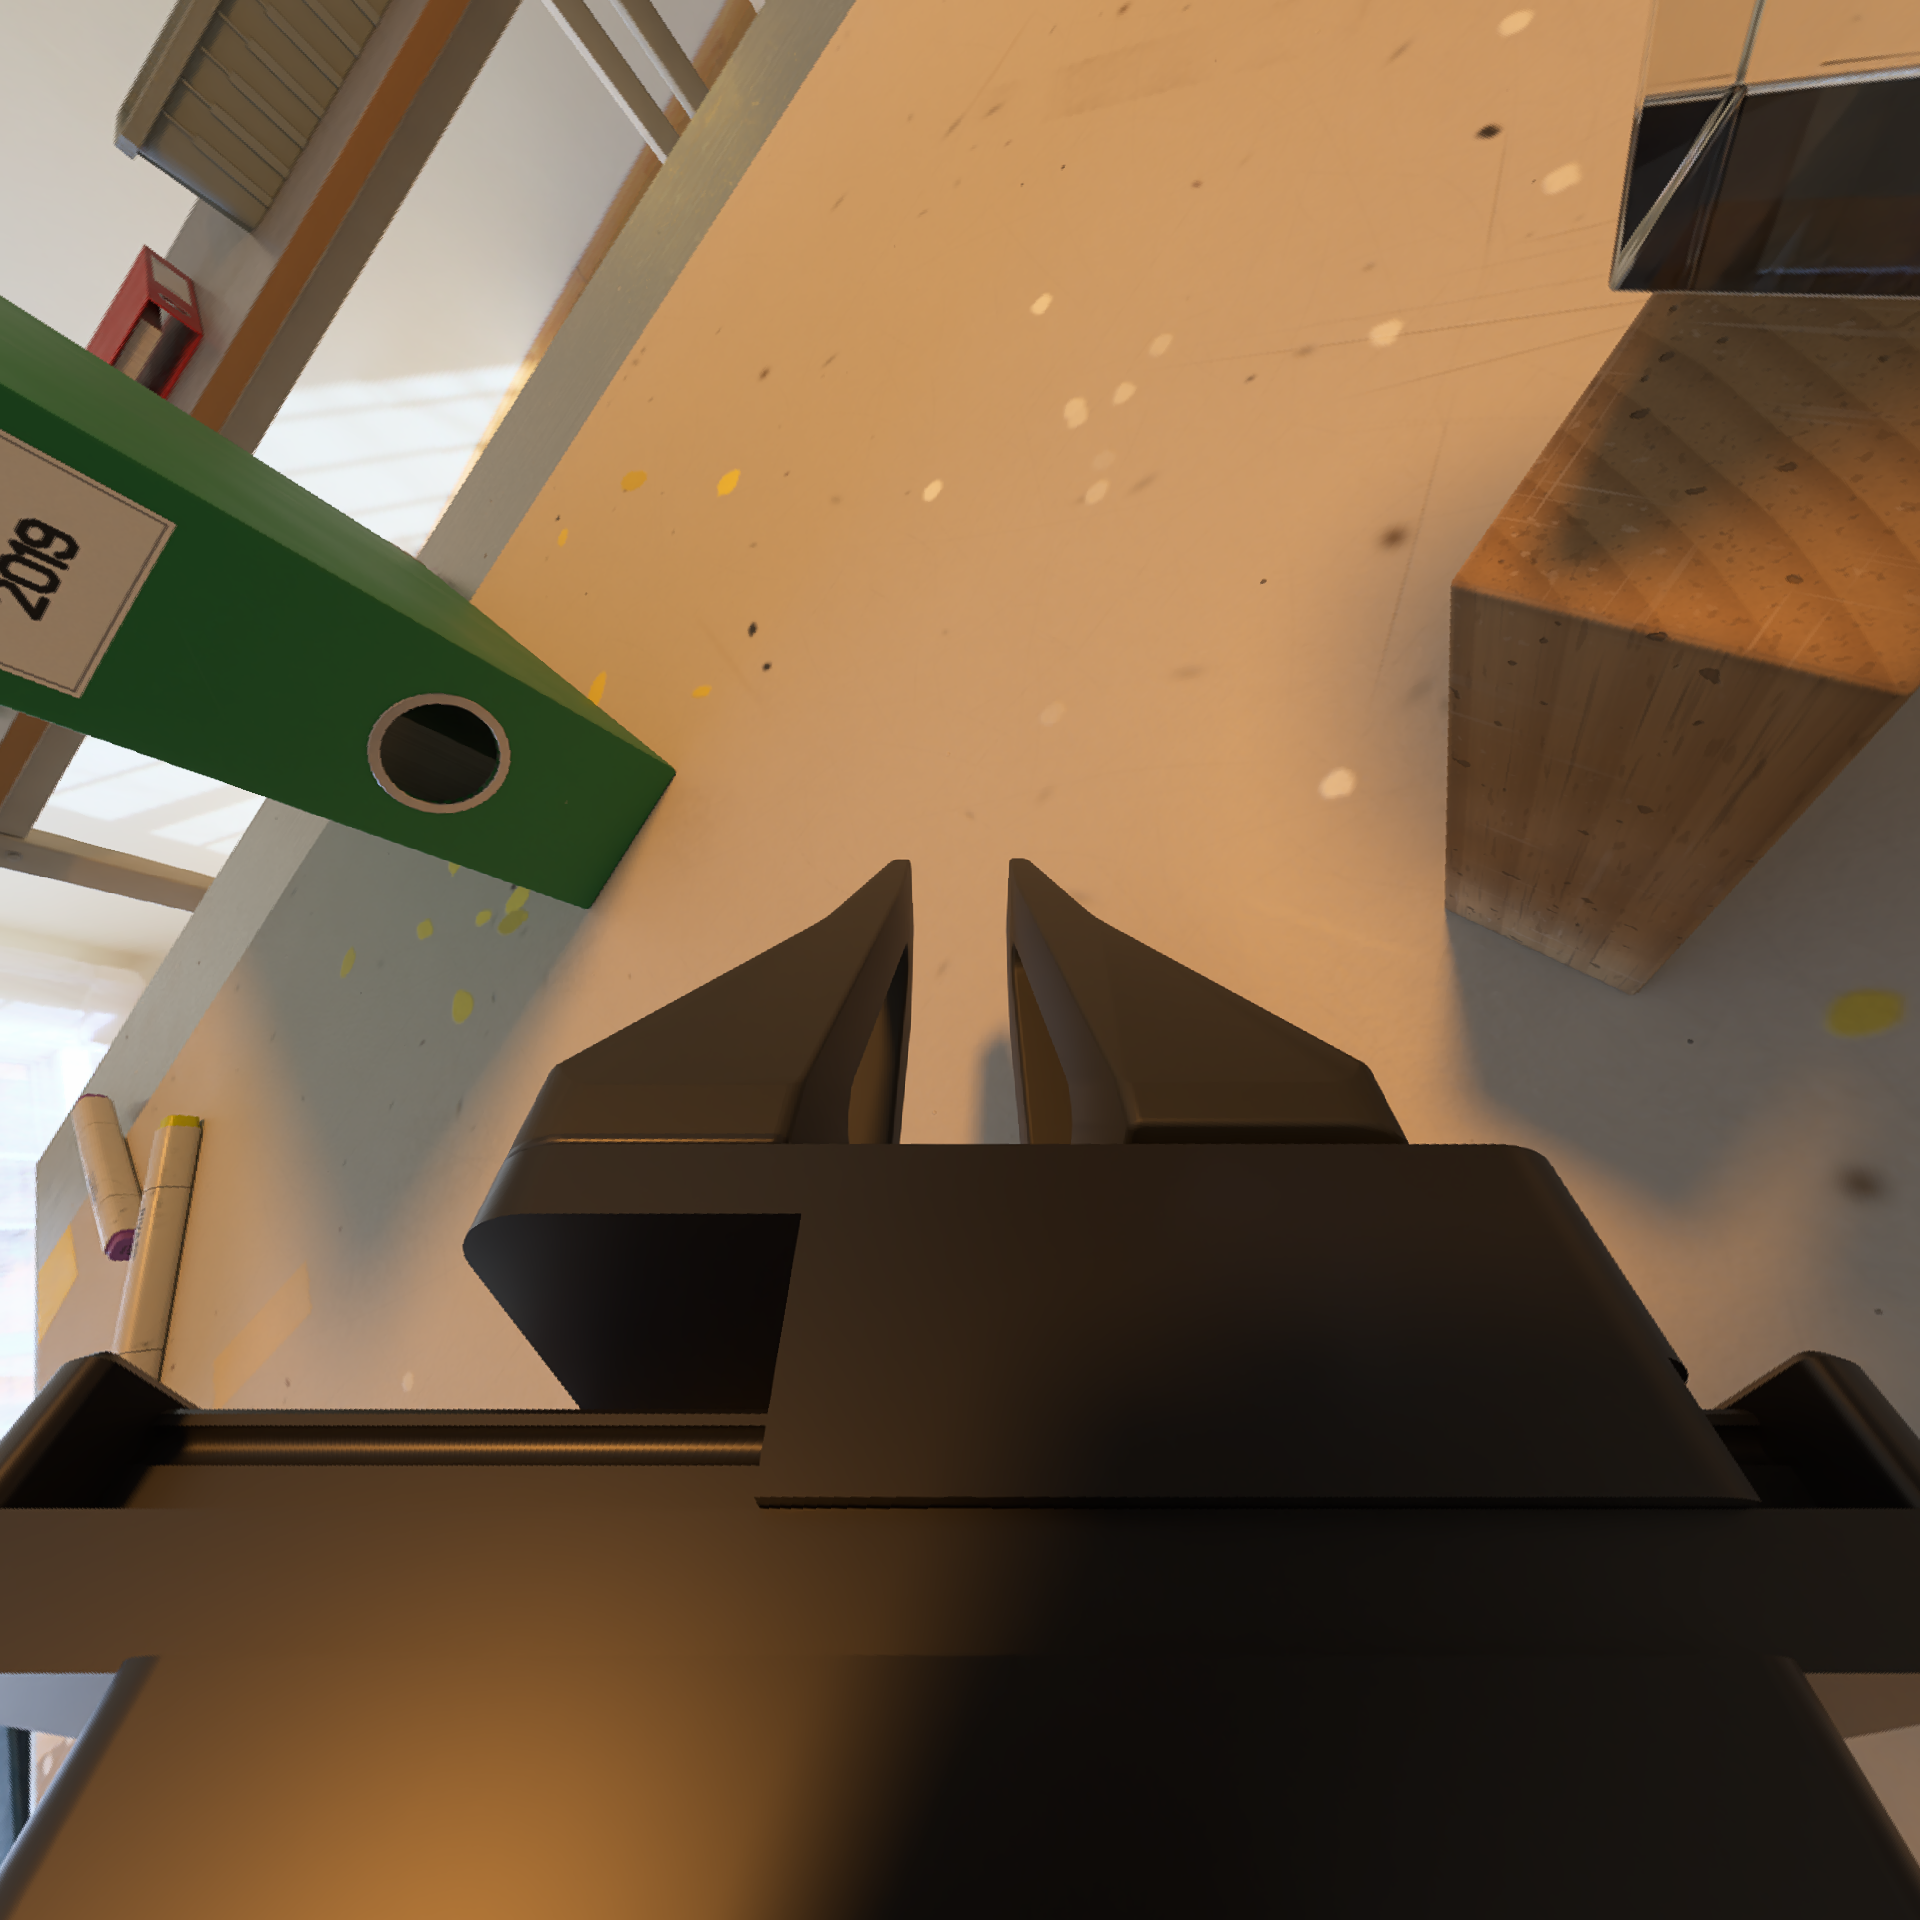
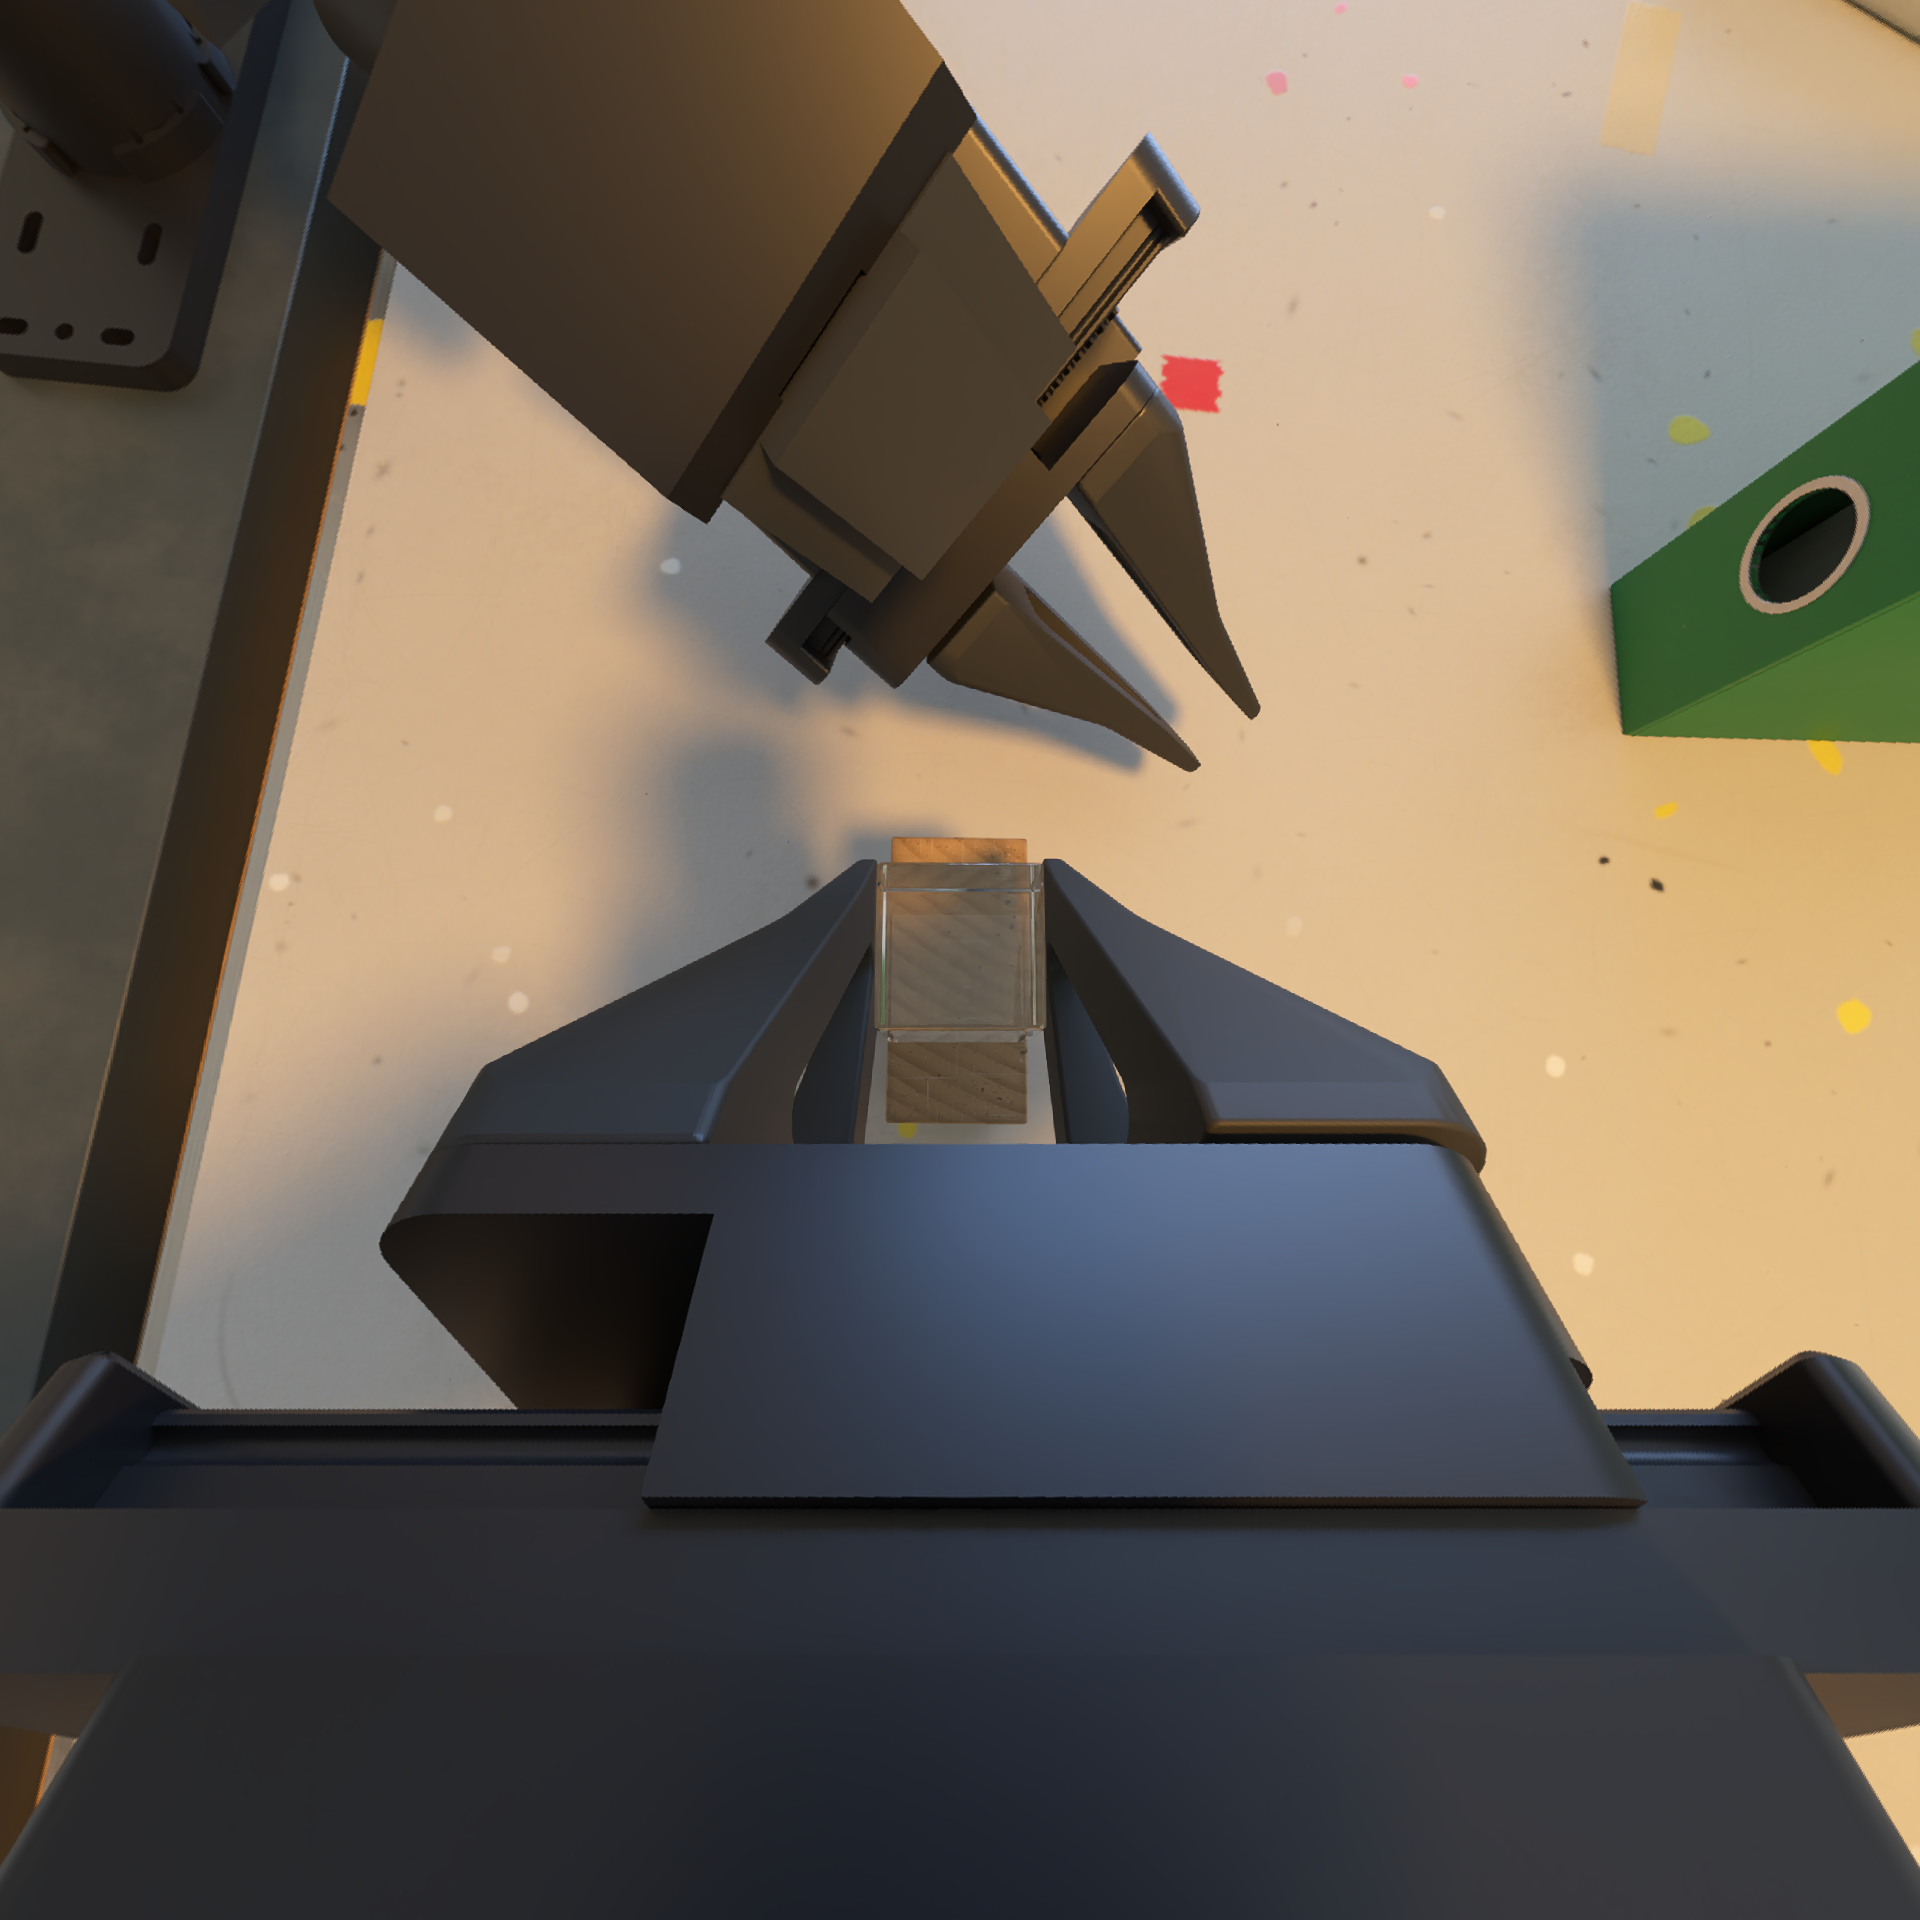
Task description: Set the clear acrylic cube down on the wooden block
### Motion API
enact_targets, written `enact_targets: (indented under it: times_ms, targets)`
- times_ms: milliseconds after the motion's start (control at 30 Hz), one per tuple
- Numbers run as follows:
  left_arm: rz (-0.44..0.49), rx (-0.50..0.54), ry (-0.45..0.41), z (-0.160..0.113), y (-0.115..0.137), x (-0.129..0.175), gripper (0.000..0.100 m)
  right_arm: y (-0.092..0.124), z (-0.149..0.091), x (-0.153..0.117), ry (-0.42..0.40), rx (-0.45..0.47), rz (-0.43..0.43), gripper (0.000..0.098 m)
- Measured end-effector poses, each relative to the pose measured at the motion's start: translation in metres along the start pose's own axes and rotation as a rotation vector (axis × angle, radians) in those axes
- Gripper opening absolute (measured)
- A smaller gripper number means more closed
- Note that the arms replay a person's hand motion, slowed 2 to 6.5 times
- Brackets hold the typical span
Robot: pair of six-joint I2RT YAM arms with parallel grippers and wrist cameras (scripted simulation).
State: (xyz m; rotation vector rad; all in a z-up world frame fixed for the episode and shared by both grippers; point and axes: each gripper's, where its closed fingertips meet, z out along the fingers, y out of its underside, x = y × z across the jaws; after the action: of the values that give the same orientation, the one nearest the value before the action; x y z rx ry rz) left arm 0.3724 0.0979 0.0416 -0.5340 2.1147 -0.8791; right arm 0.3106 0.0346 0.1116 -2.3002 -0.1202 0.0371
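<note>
The clear acrylic cube point(image 2: 958, 956) sits between the fingers of my right gripper point(image 2: 958, 868), which is shut on it. The wooden block point(image 2: 956, 1086) lies directly under the cube and shows through it. In the left wrist view the cube point(image 1: 1766, 156) is at the top right, its lower face at the top face of the upright wooden block point(image 1: 1683, 623); I cannot tell whether they touch. My left gripper point(image 1: 959, 862) is empty, its fingers a narrow gap apart, over bare table left of the block. It also shows in the right wrist view point(image 2: 1224, 741), beyond the block.
A green binder point(image 1: 312, 665) lies on the table left of my left gripper; it also shows in the right wrist view point(image 2: 1766, 623). Two markers point(image 1: 145, 1226) lie near the table's edge. A red tape patch point(image 2: 1191, 382) marks the table. An arm mount point(image 2: 94, 260) stands off the table's left edge.
</note>
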Motion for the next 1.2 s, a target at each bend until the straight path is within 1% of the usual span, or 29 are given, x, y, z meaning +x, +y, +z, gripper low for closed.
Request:
enact_targets:
  times_ms: [300, 567, 733, 1033, 1200]
  targets:
    - [0.003, 0.0, 0.0, 0.0, 0.0, 0.0002, 0.015, 0.0011, 0.0002, 0.0006, 0.002, -0.006, 0.006, 0.0256]
    - [0.003, 0.0, 0.0, 0.0, 0.0, 0.0003, 0.015, 0.007, 0.0034, 0.001, 0.013, -0.045, 0.007, 0.0256]
    - [0.003, 0.0, 0.0, 0.0, 0.0, 0.0003, 0.015, 0.0074, 0.0045, 0.0006, 0.013, -0.05, 0.005, 0.0256]
    - [0.008, -0.004, 0.003, 0.0, 0.0011, 0.0009, 0.015, 0.0065, 0.0039, 0.0, 0.009, -0.046, 0.006, 0.0406]
    - [0.01, -0.009, 0.011, -0.0001, 0.0025, 0.0027, 0.015, 0.0028, -0.0002, -0.0002, -0.004, -0.024, 0.01, 0.0458]
